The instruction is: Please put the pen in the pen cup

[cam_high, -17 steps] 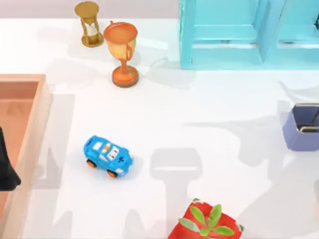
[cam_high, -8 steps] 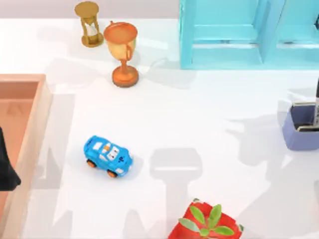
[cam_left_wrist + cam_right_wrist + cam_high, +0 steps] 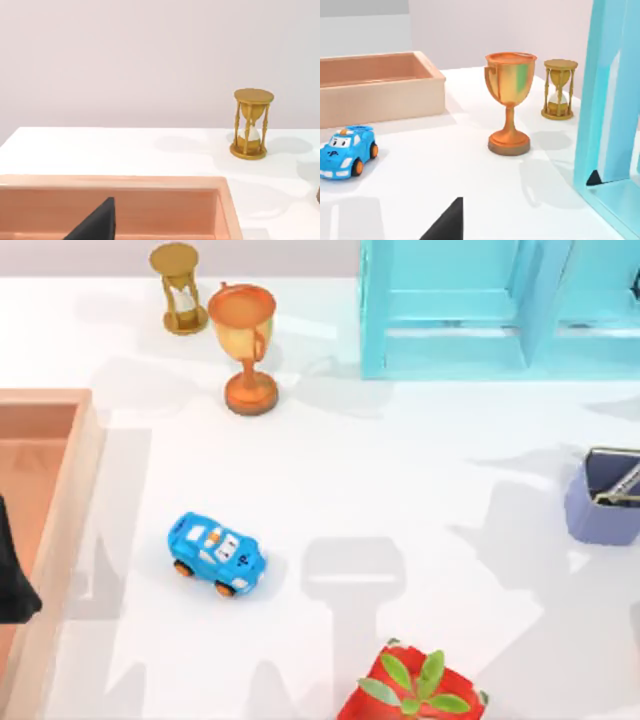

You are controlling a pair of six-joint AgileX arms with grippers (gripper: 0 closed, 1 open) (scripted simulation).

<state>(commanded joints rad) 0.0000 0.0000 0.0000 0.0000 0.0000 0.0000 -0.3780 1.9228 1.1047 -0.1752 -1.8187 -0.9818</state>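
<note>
The pen cup [image 3: 600, 512], a small periwinkle-blue square box with a thin tan rim, stands at the table's right edge in the top view. The pen [image 3: 622, 485] lies slanted inside its dark opening, with only a short grey-and-dark length showing. Nothing holds the pen. My left gripper [image 3: 12, 585] is a dark shape at the far left, over the wooden tray, and a dark tip of it [image 3: 96, 225] juts into the left wrist view. A dark tip of my right gripper [image 3: 446, 224] shows in the right wrist view, low over bare table.
A blue toy car [image 3: 216, 553] sits left of centre. A gold-orange trophy [image 3: 244, 345] and an hourglass [image 3: 178, 287] stand at the back left. A turquoise shelf [image 3: 470, 310] fills the back right, a wooden tray [image 3: 60, 530] the left, and a red potted plant [image 3: 415, 690] the front.
Half a second ago the pen stood upright at the cup's right side. Now it rests slanted inside the cup. The arm's shadow near the cup has shifted.
</note>
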